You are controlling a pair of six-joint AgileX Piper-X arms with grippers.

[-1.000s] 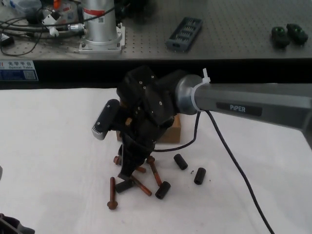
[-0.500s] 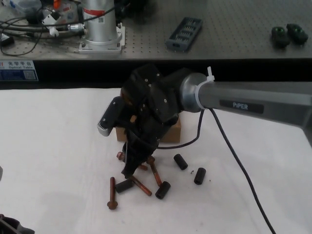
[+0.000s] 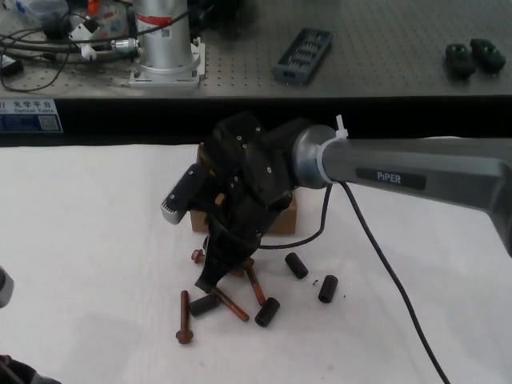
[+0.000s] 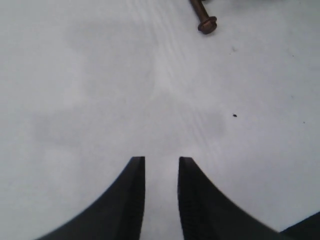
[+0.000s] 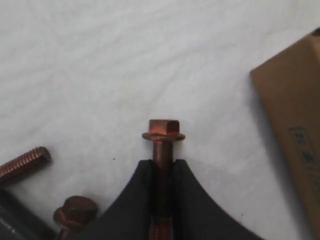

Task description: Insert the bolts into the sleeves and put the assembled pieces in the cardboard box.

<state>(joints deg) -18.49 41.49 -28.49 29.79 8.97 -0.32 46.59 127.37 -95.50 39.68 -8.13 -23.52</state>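
My right gripper (image 5: 162,162) is shut on a copper bolt (image 5: 162,131), whose hex head sticks out past the fingertips just above the white cloth. From the high view this gripper (image 3: 210,280) points down over a cluster of loose bolts (image 3: 232,304) and black sleeves (image 3: 267,311), right in front of the cardboard box (image 3: 282,220). Two more sleeves (image 3: 297,265) lie to the right. My left gripper (image 4: 159,161) hovers over bare cloth, open by a narrow gap with nothing in it. A bolt head (image 4: 204,17) lies ahead of it.
The box's corner (image 5: 295,110) is close beside the held bolt. Another bolt head (image 5: 75,212) and a threaded end (image 5: 25,162) lie near the right fingers. A metal bench (image 3: 384,48) with tools runs along the back behind the cloth.
The right arm's wrist has shifted slightly right and toward the box with its fingers staying over the bolt pile. The loose bolts and sleeves have not moved.
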